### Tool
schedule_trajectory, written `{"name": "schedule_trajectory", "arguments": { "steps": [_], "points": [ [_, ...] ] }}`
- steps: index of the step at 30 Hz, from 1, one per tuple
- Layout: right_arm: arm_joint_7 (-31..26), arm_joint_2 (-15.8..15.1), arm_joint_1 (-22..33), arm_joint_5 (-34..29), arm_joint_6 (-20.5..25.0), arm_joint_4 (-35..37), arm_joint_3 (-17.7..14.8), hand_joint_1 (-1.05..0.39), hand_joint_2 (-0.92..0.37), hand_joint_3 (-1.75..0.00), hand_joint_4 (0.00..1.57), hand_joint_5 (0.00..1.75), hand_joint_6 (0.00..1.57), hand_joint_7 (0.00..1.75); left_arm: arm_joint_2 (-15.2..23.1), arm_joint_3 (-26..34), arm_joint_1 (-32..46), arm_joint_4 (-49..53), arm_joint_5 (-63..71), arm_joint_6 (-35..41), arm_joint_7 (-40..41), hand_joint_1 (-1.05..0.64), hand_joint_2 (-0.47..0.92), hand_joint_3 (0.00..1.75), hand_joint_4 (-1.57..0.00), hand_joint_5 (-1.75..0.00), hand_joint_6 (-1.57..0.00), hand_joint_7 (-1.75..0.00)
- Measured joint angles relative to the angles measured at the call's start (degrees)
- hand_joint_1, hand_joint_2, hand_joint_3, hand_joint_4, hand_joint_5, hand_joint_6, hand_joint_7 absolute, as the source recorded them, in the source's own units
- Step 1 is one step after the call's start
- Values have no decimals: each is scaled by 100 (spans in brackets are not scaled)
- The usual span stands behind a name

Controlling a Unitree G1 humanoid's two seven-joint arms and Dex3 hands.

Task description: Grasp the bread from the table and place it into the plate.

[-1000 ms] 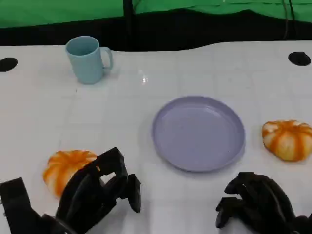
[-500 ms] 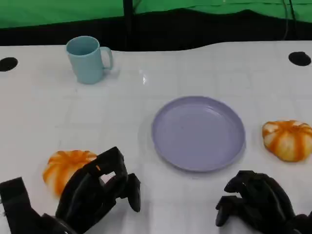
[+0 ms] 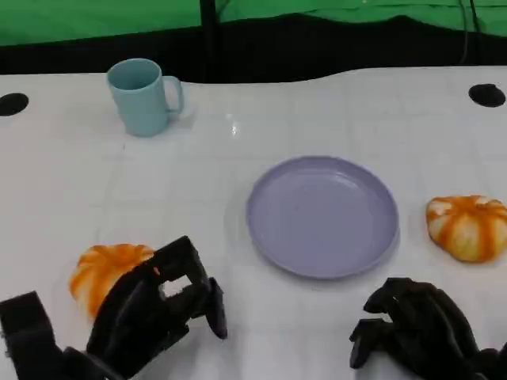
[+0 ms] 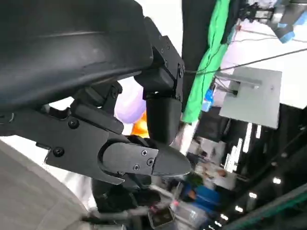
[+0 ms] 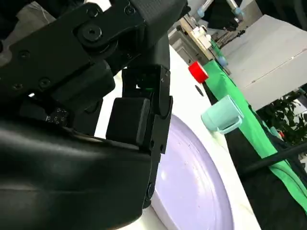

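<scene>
The white table (image 3: 333,111) carries the purple plate (image 3: 322,215), still without bread. My left hand (image 3: 154,309), fingers just starting to open and holding nothing, is just beside the left bread (image 3: 103,269), approaching. Next I must close around it.

Bare table (image 3: 198,198) lies between left bread (image 3: 101,273) and plate (image 3: 322,215).
</scene>
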Motion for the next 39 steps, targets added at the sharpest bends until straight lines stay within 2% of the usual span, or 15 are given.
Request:
{"name": "schedule_trajectory", "arguments": {
  "steps": [2,3,6,9,11,15,18,21,23,27,32,39],
  "points": [
    [0,2,0,0,0,0,1,-105,-71,0,157,76,157,37,1,1,2,-11,77,-192,81,-67,92,30,-59,-167,-61,-101],
    [0,4,0,0,0,0,0,-105,-71,0,157,76,157,37,11,0,4,-32,77,-202,84,-67,92,29,-60,-165,-63,-94],
    [-1,13,0,0,2,-1,1,-105,-72,0,157,76,157,38,107,-11,39,-223,162,-213,138,-67,92,31,-56,-149,-70,-56],
    [-3,14,0,0,4,-5,2,-105,-71,0,157,77,157,38,324,-67,60,-430,574,-492,314,-67,92,32,-53,-131,-69,-37],
    [-21,18,0,0,5,-6,1,-105,-71,0,157,77,157,39,515,-92,62,-562,913,-665,441,-67,92,32,-52,-124,-68,-31],
    [-80,22,0,0,39,-21,2,-105,-71,0,157,77,157,39,897,-158,89,-913,1392,-742,635,-64,92,23,-52,-98,-66,-14],
    [-81,22,0,0,57,-42,8,-104,-71,0,156,77,157,39,1153,-181,102,-1268,1833,-781,929,-64,92,16,-54,-82,-65,-6],
    [-81,23,0,0,58,-55,8,-104,-71,0,156,77,157,38,1395,-177,127,-1576,2402,-883,1315,-66,92,14,-50,-77,-60,-3],
    [-81,24,2,-1,63,-71,11,-104,-72,-1,156,77,157,39,1583,-184,151,-1836,2899,-893,1561,-70,92,16,-53,-52,-50,-1],
    [-98,23,8,-14,64,-111,24,-104,-72,0,156,77,157,39,2120,-183,253,-2478,4266,-843,2027,-73,92,15,-50,-24,-37,-1],
    [-113,23,18,-12,93,-142,28,-103,-72,0,155,77,157,38,2634,-217,374,-3358,5709,-240,2109,-71,91,11,-45,-14,-30,0],
    [-126,24,19,-13,102,-145,30,-104,-72,0,156,78,157,39,2851,-688,356,-4076,7319,863,1633,-69,90,1,-43,-7,-30,0]
  ]
}}
